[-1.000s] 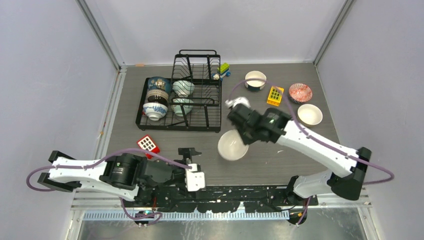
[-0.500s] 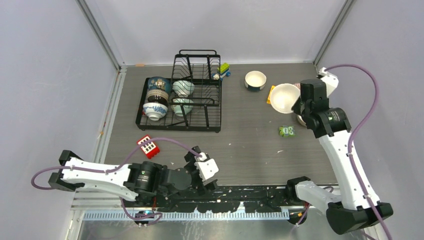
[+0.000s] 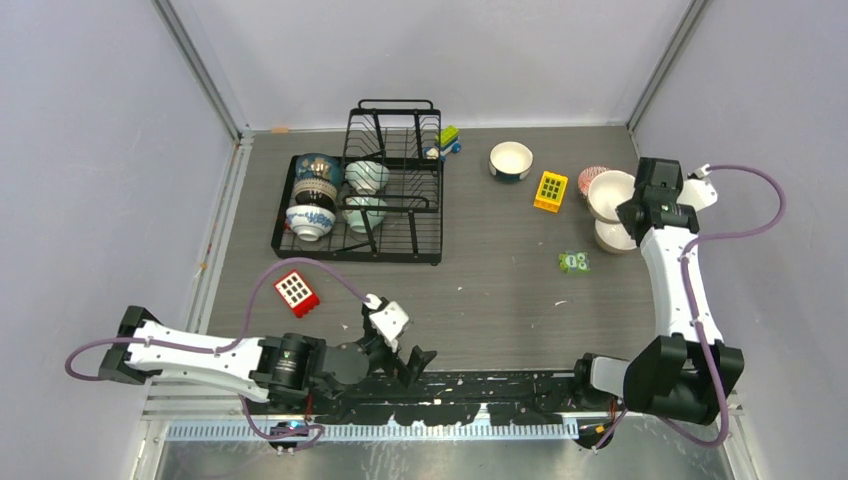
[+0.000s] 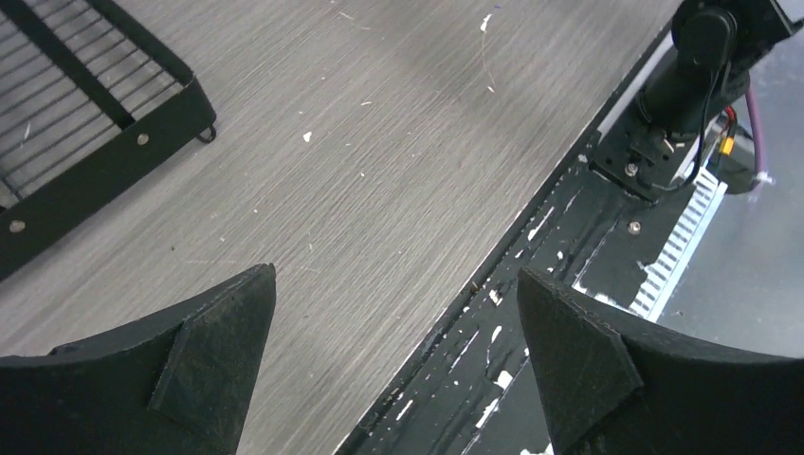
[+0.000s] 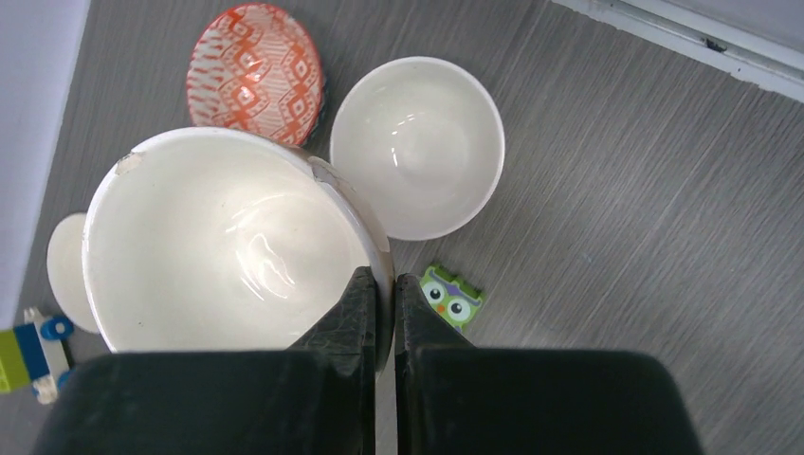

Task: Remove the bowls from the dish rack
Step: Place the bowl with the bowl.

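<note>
The black wire dish rack (image 3: 400, 225) stands at the back left and holds three patterned bowls (image 3: 316, 178) and two pale teal bowls (image 3: 367, 177). My right gripper (image 3: 640, 205) is shut on the rim of a white bowl (image 3: 610, 192), one finger inside and one outside (image 5: 384, 284). It holds this bowl (image 5: 228, 256) above the table at the far right, over a red-patterned bowl (image 5: 256, 71) and beside a cream bowl (image 5: 417, 147). Another white bowl (image 3: 511, 160) sits on the table. My left gripper (image 3: 400, 345) is open and empty near the front edge (image 4: 396, 351).
A yellow block (image 3: 550, 190), a green owl block (image 3: 573, 262) and a red block (image 3: 297, 292) lie on the table. A small toy (image 3: 447, 140) sits behind the rack. The rack's corner (image 4: 104, 142) shows in the left wrist view. Grey walls close in both sides.
My right arm has swung the white bowl from the middle of the table to the far right, over the red-patterned and cream bowls. My left gripper has shifted slightly near the front edge.
</note>
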Robot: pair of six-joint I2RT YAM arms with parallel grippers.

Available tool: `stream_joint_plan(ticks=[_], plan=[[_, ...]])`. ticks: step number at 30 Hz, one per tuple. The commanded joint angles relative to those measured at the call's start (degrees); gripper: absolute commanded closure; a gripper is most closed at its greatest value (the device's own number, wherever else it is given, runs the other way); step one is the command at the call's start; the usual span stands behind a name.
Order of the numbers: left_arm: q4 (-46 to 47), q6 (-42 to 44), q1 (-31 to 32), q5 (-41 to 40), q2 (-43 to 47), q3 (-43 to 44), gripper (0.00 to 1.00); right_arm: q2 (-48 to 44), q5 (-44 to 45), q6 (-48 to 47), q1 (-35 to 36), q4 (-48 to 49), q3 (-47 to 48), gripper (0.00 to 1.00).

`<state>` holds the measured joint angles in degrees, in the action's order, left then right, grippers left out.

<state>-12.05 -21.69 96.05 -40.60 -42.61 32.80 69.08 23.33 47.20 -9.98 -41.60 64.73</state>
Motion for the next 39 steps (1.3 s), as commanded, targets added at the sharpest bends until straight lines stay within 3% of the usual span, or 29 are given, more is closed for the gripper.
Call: stream_joint_plan(ticks=[1, 7, 11, 39], plan=[[3.5, -7.9, 0.3, -6.2, 2.1, -1.9, 0.00, 1.2, -2.5, 7.4, -3.8, 10.2, -0.9, 0.99], [-4.2, -23.2, 0.3, -11.0, 1.3, -2.8, 0.00, 4.1, -2.3, 7.6, -6.8, 13.2, -4.3, 0.99], [-6.5, -26.2, 0.3, -11.2, -1.2, -2.0, 0.00, 5.2, -3.3, 9.2, -8.9, 14.9, -6.4, 0.99], [-8.3, -23.5, 0.3, -10.0, -11.4, 4.4, 0.00, 12.1, -3.6, 8.0, -11.6, 19.0, -7.4, 0.99]])
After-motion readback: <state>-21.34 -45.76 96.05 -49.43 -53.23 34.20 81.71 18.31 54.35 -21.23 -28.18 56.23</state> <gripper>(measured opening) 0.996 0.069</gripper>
